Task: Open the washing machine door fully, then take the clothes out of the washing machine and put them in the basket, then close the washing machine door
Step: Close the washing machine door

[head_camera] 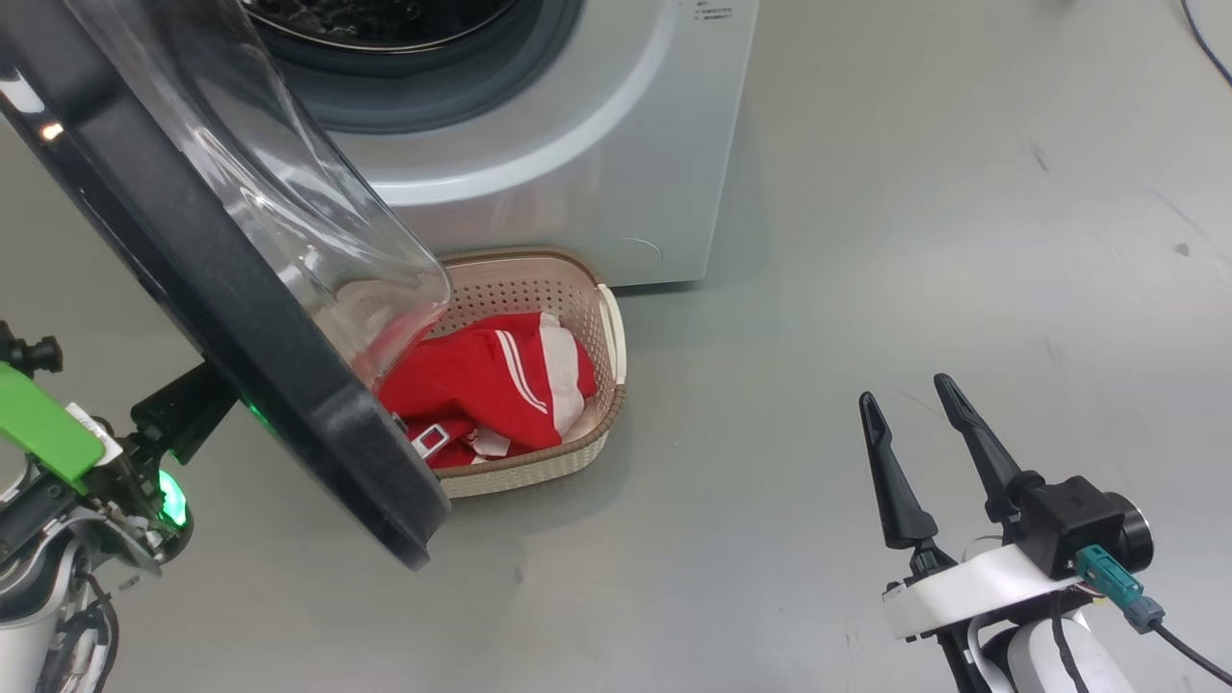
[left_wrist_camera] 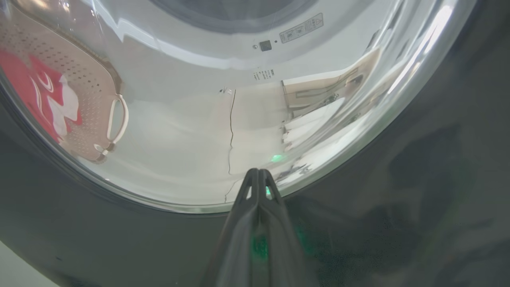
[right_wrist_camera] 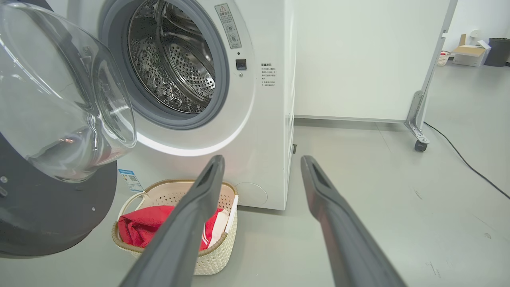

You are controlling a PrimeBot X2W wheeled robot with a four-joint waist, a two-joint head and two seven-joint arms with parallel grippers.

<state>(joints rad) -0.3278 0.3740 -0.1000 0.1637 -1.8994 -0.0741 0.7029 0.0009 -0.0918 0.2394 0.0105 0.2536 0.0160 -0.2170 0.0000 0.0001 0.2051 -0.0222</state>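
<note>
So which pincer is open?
The right pincer, its two dark fingers spread wide; the left pincer has its fingers pressed together by the washing machine door.

head: top-down | L-wrist: close on door (left_wrist_camera: 438, 187) | R-wrist: low, wide | shared: basket (head_camera: 525, 289)

Bright even light, soft shadows, glare on the washing machine door (left_wrist_camera: 255, 131) (its dark rim perhaps blurry)

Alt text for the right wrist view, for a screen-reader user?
White washing machine with its round door standing open at left and no clothes visible in the steel drum. A cream basket on the grey floor in front holds red clothes. The right gripper rises open and empty in the foreground.
</note>
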